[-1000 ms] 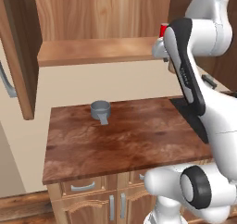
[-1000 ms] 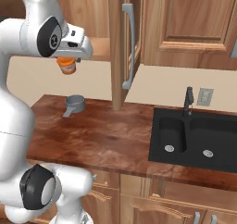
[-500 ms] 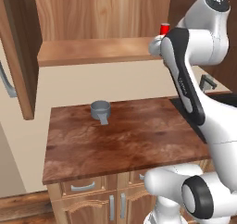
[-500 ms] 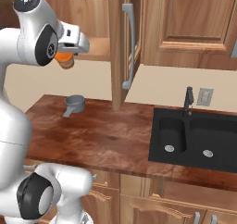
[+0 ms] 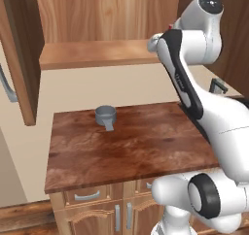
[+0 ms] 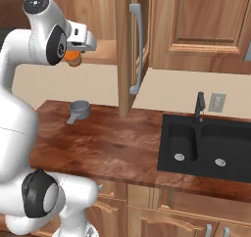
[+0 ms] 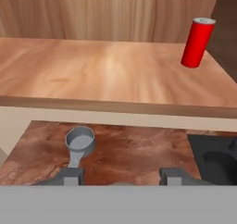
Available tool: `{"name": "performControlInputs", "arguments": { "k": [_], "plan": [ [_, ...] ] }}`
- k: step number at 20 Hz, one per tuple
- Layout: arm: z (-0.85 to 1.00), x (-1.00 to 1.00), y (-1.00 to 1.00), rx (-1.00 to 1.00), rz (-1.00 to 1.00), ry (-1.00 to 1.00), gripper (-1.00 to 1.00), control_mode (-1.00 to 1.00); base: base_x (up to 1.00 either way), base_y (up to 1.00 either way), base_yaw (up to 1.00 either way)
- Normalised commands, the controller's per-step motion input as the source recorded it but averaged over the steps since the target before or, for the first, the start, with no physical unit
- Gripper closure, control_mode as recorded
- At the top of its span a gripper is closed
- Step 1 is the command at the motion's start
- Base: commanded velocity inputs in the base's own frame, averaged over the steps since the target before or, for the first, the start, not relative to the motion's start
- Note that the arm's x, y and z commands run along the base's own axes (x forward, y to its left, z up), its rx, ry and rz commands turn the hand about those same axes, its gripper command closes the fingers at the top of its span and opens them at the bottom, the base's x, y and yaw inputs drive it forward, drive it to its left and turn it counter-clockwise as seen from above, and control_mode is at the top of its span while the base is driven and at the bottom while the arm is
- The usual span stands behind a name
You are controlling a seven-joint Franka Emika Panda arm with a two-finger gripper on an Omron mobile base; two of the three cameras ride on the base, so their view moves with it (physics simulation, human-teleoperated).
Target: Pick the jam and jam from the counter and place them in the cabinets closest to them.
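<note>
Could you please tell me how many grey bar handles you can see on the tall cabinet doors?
2. One handle is on the open cabinet door left of the sink; another handle shows partly at the left edge on the other open door. Others may be hidden.

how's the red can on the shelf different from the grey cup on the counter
The red can is tall, slim and closed on top, tilted slightly in the hand view; the grey cup is short, wide and open, with a handle. The red can stands on the cabinet shelf, the grey cup lower, on the counter. Both are round.
</note>
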Motion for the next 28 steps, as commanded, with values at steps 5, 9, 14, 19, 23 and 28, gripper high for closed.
{"name": "performControlInputs", "arguments": {
  "k": [5, 9, 14, 19, 23, 28],
  "plan": [
    [0.06, 0.58, 0.1, 0.0, 0.0, 0.0, 1.0, -1.0, 0.0, 0.0, 0.0],
    [0.03, 0.58, 0.09, 0.0, 0.0, 0.0, 1.0, -1.0, 0.0, 0.0, 0.0],
    [0.0, 0.52, 0.03, 0.0, 0.0, 0.0, 1.0, -1.0, 0.0, 0.0, 0.0],
    [-0.04, 0.52, 0.01, 0.0, 0.0, 0.0, 1.0, -1.0, 0.0, 0.0, 0.0],
    [-0.12, 0.56, 0.02, 0.0, 0.0, 0.01, 1.0, -1.0, 0.0, 0.0, 0.0],
    [0.0, 0.69, 0.05, 0.0, 0.0, 0.0, 1.0, -1.0, 0.0, 0.0, 0.0]
  ]
}}
